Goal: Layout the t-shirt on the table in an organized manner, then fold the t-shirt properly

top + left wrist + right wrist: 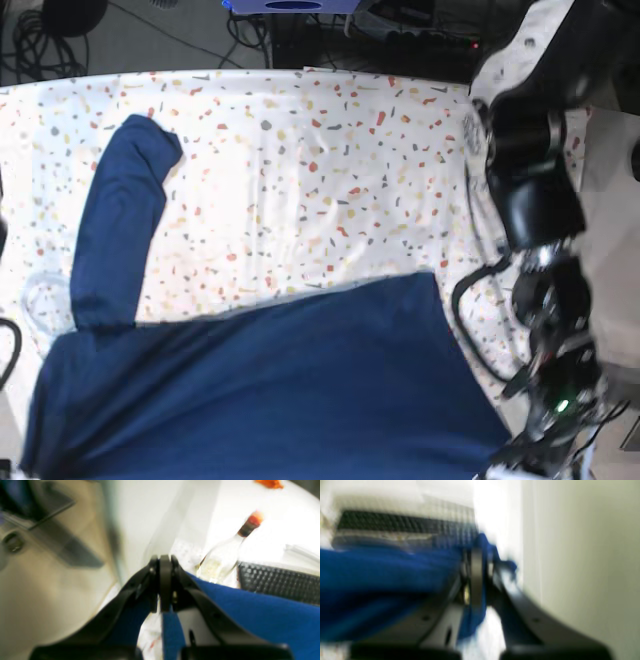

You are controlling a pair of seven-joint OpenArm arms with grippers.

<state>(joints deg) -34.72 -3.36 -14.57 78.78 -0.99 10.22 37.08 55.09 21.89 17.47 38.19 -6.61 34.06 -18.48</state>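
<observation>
**Both grippers pinch the blue t-shirt over the speckled table**

In the base view the t-shirt [270, 385] fills the lower half of the frame, its body spread wide from the lower left corner to the lower right. One sleeve runs up the left side of the frame, ending in a rounded cuff at the upper left. The table [330, 150], in its white flecked cloth, shows bare across the upper middle and right of the frame. A black arm with cables stands along the right edge, from the upper right corner down to the lower right.

In the left wrist view the left gripper [165, 585] sits at the centre, its fingers together with a fold of blue cloth clamped between them; the fabric hangs below the tips and stretches away to the lower right. Behind it, right of centre, a clear bottle [225, 555] with a red cap leans to the right; something pale shows in its lower part, too blurred to name. A black meshed shape lies at the right edge; what it is cannot be made out.

The right wrist view is heavily blurred. The right gripper [476, 577] is at the centre, fingers closed on blue cloth, which spreads across the left half of the frame. A dark meshed shape lies at the upper left.
</observation>
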